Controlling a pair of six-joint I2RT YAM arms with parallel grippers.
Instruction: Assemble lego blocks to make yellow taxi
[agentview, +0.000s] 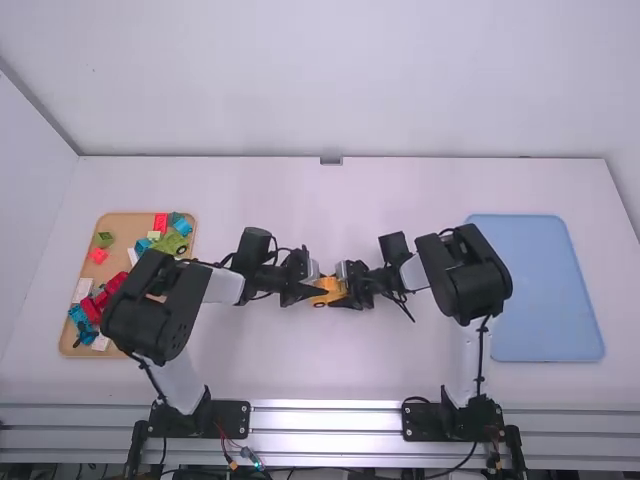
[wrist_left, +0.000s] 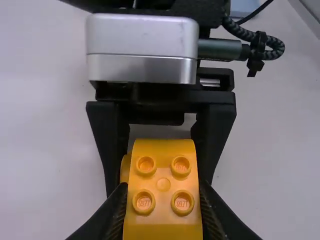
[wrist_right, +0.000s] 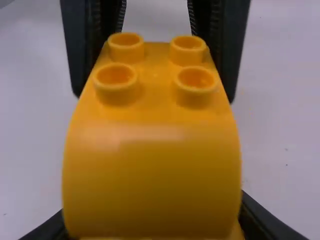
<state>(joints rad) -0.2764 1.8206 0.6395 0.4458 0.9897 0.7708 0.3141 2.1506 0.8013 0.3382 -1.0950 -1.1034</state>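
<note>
At the middle of the table in the high view, my left gripper (agentview: 316, 291) and right gripper (agentview: 347, 292) face each other around an orange-yellow block piece (agentview: 330, 287). A dark wheel shows low on it. In the left wrist view, the left gripper (wrist_left: 163, 200) is shut on the studded end of the yellow piece (wrist_left: 163, 172); the right gripper's black fingers (wrist_left: 111, 140) flank its far, rounded end. In the right wrist view, the right gripper (wrist_right: 152, 220) is shut on the rounded yellow end (wrist_right: 152, 175), with the left gripper's fingers (wrist_right: 82, 45) beside the studs.
A tan tray (agentview: 85, 349) with several red, blue, green and white blocks lies at the far left, partly under the left arm. A blue tray (agentview: 545, 290) lies at the right, beside the right arm. The two grippers are very close together.
</note>
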